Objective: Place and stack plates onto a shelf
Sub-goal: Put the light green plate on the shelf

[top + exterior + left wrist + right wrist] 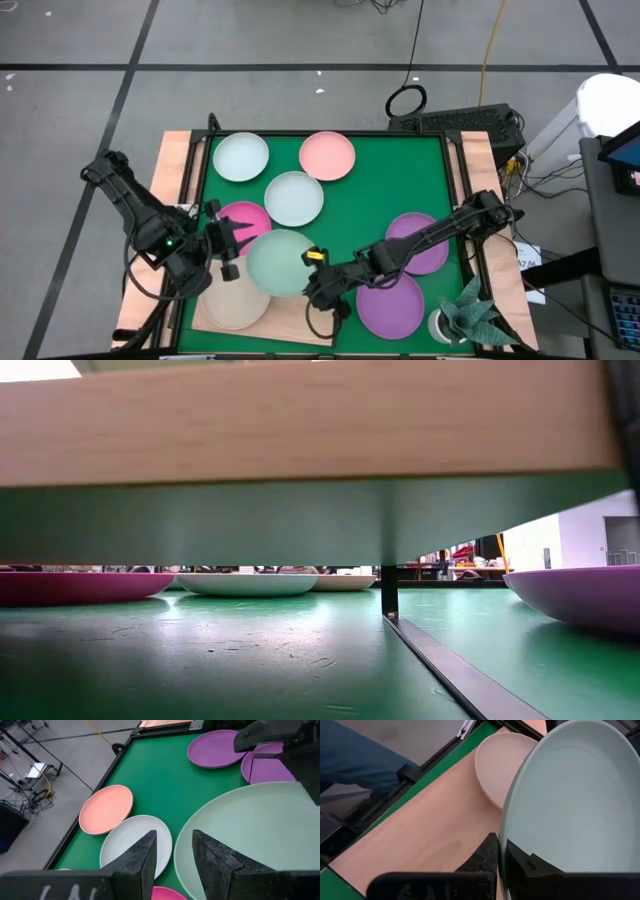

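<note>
Looking down from above, the right gripper [318, 288] holds the pale green plate [280, 262] over the wooden shelf [300, 318], beside the beige plate [236, 302]; the left gripper [228, 243] waits by the magenta plate [245, 218]. The low view shows the shelf's underside [300, 430] over the green mat [200, 660]. The left wrist view shows parted, empty fingers [137, 862]. The right wrist view shows fingers [487, 855] pinching the green plate's [575, 800] rim.

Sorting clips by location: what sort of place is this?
Probably a robotics lab or workshop: grey concrete floor marked with tape lines, loose cables, and a green mat holding plates.
</note>
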